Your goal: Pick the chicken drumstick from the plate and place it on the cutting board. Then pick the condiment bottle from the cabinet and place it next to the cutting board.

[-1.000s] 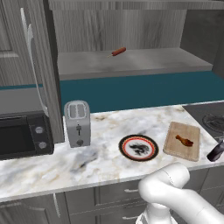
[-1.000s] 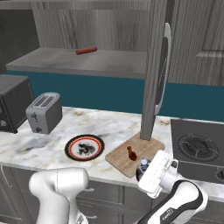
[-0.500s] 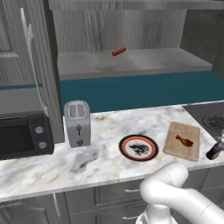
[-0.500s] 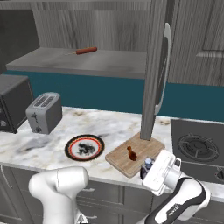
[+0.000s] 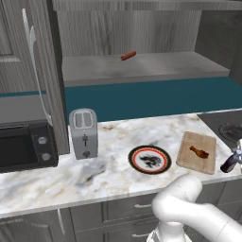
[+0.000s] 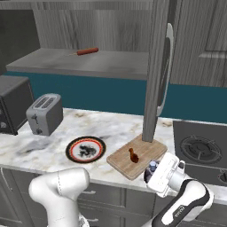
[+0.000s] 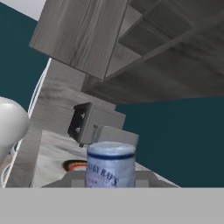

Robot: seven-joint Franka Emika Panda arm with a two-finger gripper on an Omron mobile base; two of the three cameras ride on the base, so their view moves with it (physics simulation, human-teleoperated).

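The chicken drumstick lies on the tan cutting board. To the board's left sits the round plate, its centre bare. My gripper is shut on the condiment bottle, which is tilted and low, just right of the board at the counter's front edge. I cannot tell whether it touches the counter. Above, the cabinet shelf holds a thin red stick.
A toaster and a microwave stand left of the plate. The stove lies right of the board. An open cabinet door hangs down behind the board. The red stick lies on the shelf.
The hand has barely shifted with the bottle still in its grip. Everything else is as it was.
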